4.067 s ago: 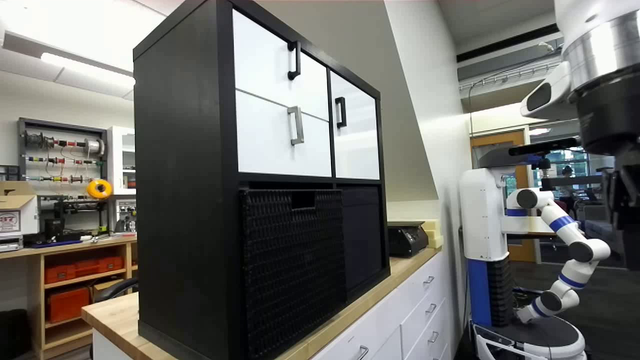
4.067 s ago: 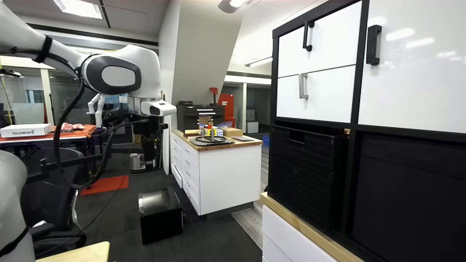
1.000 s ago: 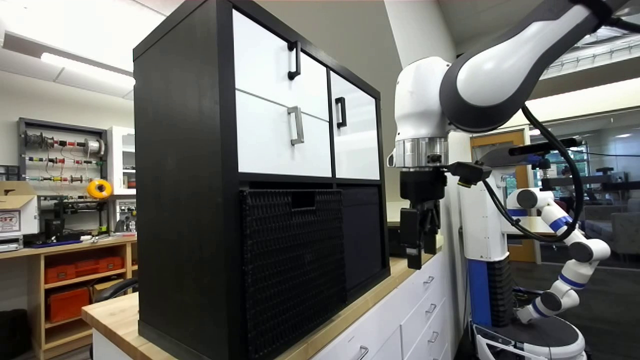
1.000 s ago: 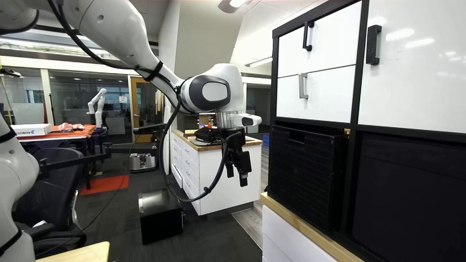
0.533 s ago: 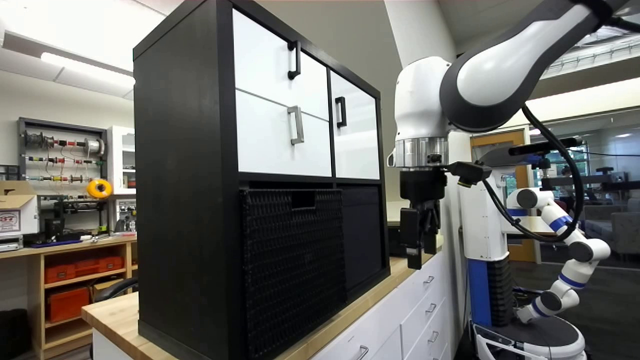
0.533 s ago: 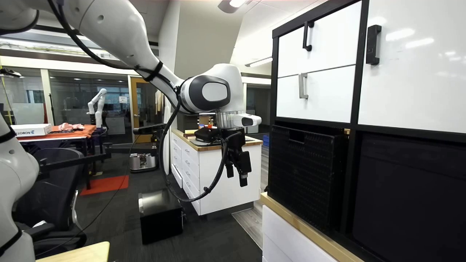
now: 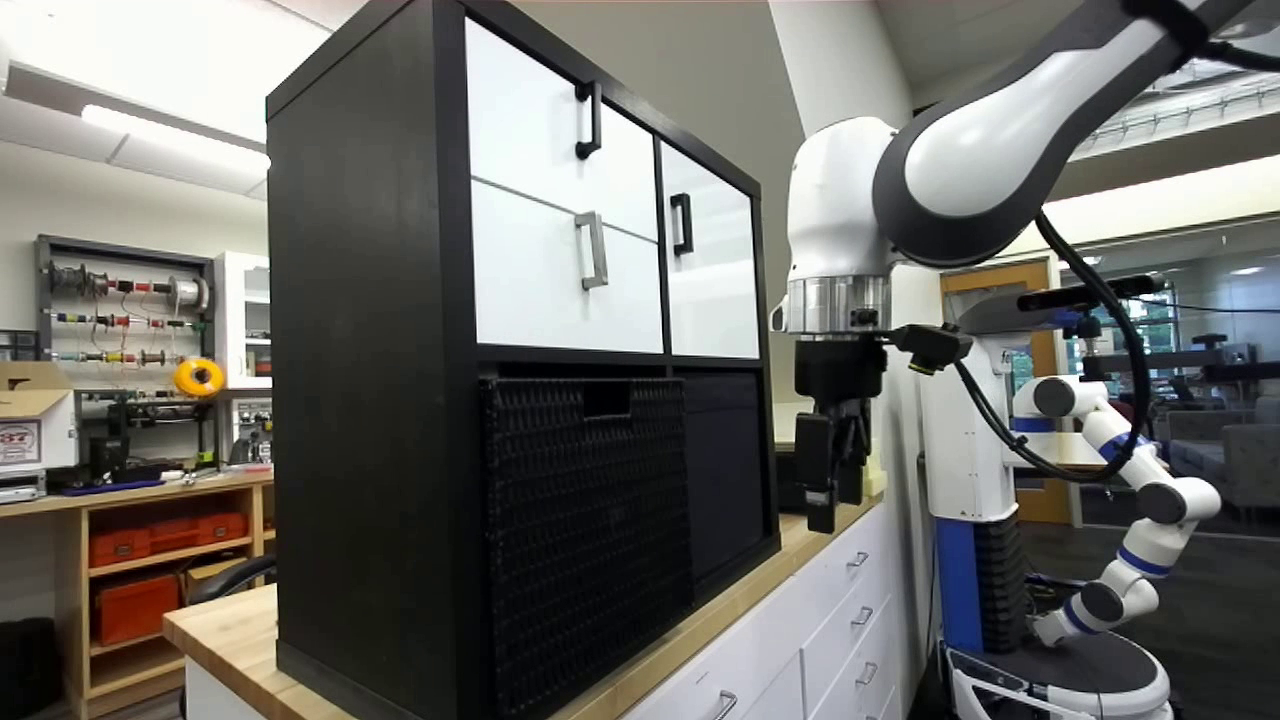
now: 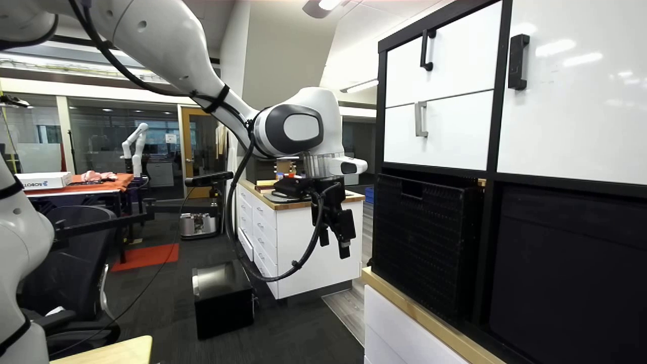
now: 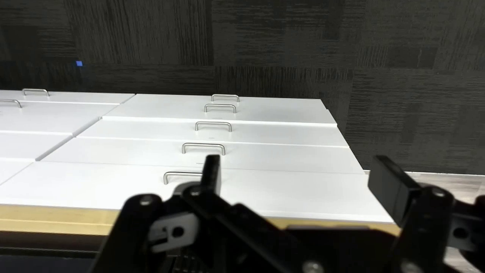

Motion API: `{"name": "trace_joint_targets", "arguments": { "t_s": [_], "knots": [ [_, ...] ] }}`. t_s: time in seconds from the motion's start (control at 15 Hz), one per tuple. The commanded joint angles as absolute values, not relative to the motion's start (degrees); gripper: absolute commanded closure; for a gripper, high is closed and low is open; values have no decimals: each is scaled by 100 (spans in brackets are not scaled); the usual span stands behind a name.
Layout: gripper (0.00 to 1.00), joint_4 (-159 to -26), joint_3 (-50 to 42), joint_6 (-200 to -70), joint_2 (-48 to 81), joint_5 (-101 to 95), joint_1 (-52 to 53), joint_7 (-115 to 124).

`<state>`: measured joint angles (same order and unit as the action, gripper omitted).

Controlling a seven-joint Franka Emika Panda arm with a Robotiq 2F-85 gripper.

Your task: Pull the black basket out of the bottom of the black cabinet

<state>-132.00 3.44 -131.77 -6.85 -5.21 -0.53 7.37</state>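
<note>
Pointing downward from bent arm (image 8: 162, 45), pincer (image 9: 297, 174) spread, apart from black basket (image 8: 417, 242).

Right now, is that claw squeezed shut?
No, the wrist view shows the claw open, with white drawer fronts visible between its separated fingers.

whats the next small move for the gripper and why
Probably ease the open gripper toward the slot handle of the black basket, as it hangs empty and apart from the basket in both exterior views; the slot looks a likely pulling point.
</note>
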Motion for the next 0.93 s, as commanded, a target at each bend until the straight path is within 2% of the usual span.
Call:
{"name": "trace_joint_targets", "arguments": {
  "t_s": [0.0,0.87],
  "knots": [
    [0,-12865,157,-13415,-452,-640,-81,252],
    [0,-11772,-20,-13960,49,-530,-53,-2343]
  ]
}}
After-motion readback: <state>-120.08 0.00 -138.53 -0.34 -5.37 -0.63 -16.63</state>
